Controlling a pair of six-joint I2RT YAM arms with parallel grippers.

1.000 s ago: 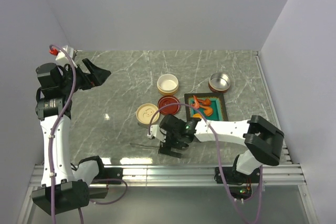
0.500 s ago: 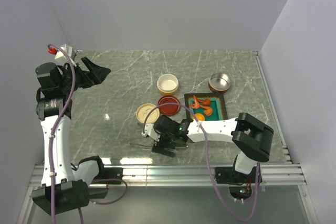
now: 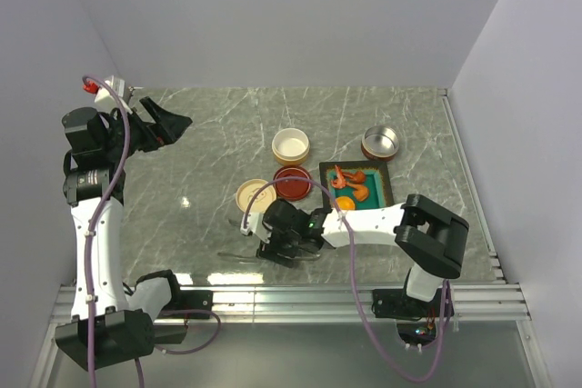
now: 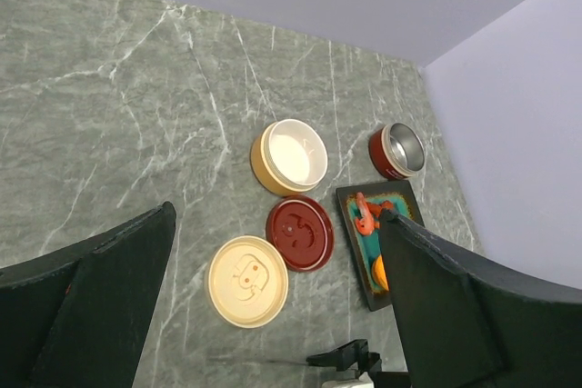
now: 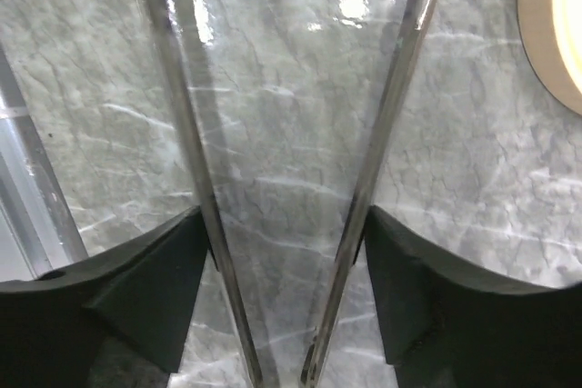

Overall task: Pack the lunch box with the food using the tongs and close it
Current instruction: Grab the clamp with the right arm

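— What is the room looking like from above?

— Plain grey walls are closing in a grey marble table (image 3: 209, 134). The left arm is standing tall at the left edge. Its left gripper (image 3: 177, 123) is pointing over the table with its fingers wide apart, holding nothing. The right arm is lying low along the near edge. The right gripper (image 3: 280, 250) is sitting over the tongs (image 3: 233, 254), which are lying on the marble in front of a cream lid (image 3: 255, 195).

— And the food?

— The shrimp pieces (image 3: 344, 176) and the orange disc (image 3: 346, 203) are sitting in the teal tray (image 3: 382, 190), beside a red lid (image 3: 293, 183). A cream bowl (image 3: 291, 144) and a red bowl (image 3: 380, 142) are standing further back.

— The left wrist?

— It is looking down from high up, with its dark fingers (image 4: 100, 297) framing the bowls, lids and tray.

— The right wrist?

— It is hanging close over the marble. The tongs' two silver arms are running between the fingers (image 5: 136, 297), and each finger is pressing on the outside of one arm.
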